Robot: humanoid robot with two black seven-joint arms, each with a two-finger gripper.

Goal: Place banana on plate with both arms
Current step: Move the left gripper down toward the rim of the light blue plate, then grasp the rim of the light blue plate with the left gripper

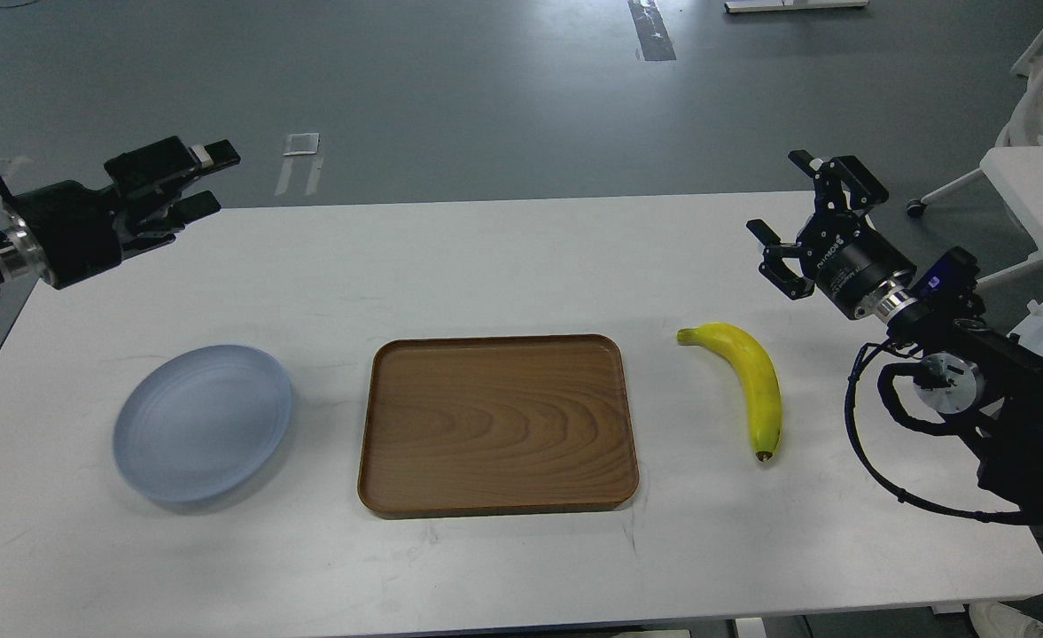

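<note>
From the head view, nothing of the task is seen to be done yet: the banana (pixel 748 383) lies flat on the white worktop (pixel 503 257), right of the wooden tray (pixel 496 424), stem pointing toward the tray's far corner and dark tip toward the near edge. The plate (pixel 204 423) is set at the far left, empty, with the tray between it and the fruit, so the two are well apart. The right pincer (pixel 797 211) is held up beyond and to the right of the banana, touching nothing, its fingers spread wide apart. The left pincer (pixel 202 179) is held above the far left edge of the worktop, beyond the plate, its fingers parted with a gap showing between them, and nothing is gripped there either. Everything is judged to be left: the banana is to be picked up, most likely by the nearer right arm, carried across over the tray, perhaps handed to the left arm, and laid on the plate. As for what is hard to read, the left arm is cut off at the picture's edge, the right arm's lower links are lost in cables and dark casing, and the left fingertips are dark and seen partly end-on.
</note>
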